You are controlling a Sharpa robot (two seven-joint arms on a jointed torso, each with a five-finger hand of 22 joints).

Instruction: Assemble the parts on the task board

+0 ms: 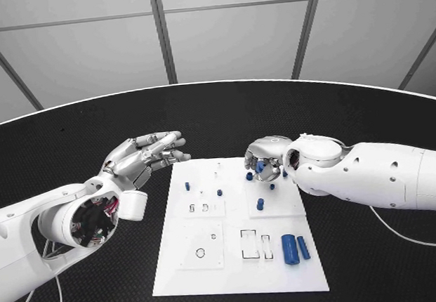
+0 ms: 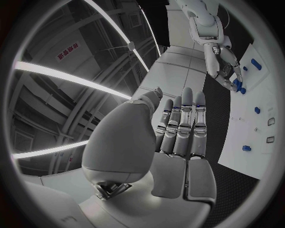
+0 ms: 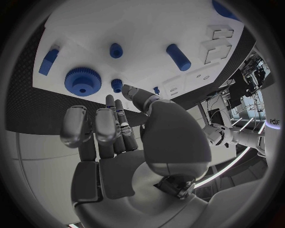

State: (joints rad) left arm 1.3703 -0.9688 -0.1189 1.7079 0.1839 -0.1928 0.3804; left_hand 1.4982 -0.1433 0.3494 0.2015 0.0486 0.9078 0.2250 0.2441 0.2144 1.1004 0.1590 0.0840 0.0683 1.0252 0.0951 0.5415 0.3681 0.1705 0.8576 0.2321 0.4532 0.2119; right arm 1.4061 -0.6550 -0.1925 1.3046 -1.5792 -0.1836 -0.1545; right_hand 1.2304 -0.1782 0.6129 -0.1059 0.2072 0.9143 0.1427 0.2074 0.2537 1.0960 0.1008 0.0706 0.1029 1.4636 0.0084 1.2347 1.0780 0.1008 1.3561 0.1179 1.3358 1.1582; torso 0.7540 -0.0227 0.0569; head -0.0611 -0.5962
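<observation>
The white task board (image 1: 237, 266) lies in the middle of the black table. Small blue pegs (image 1: 188, 186) stand in it, and two blue cylinders (image 1: 294, 247) lie near its front right corner. My right hand (image 1: 267, 160) hovers over the board's far right edge with its fingers pointing down and nothing in its palm. In the right wrist view a blue gear (image 3: 82, 81) lies flat on the board (image 3: 148, 23) just beyond the fingertips (image 3: 95, 118). My left hand (image 1: 142, 157) is raised beside the board's far left corner, fingers straight and side by side (image 2: 181, 123), holding nothing.
Rectangular cutouts (image 1: 248, 244) and an oval hole (image 1: 201, 252) mark the board's near half. A blue cylinder (image 3: 178, 57) and a blue peg (image 3: 116, 50) stand past the gear. A white cable (image 1: 413, 238) trails on the table at the right.
</observation>
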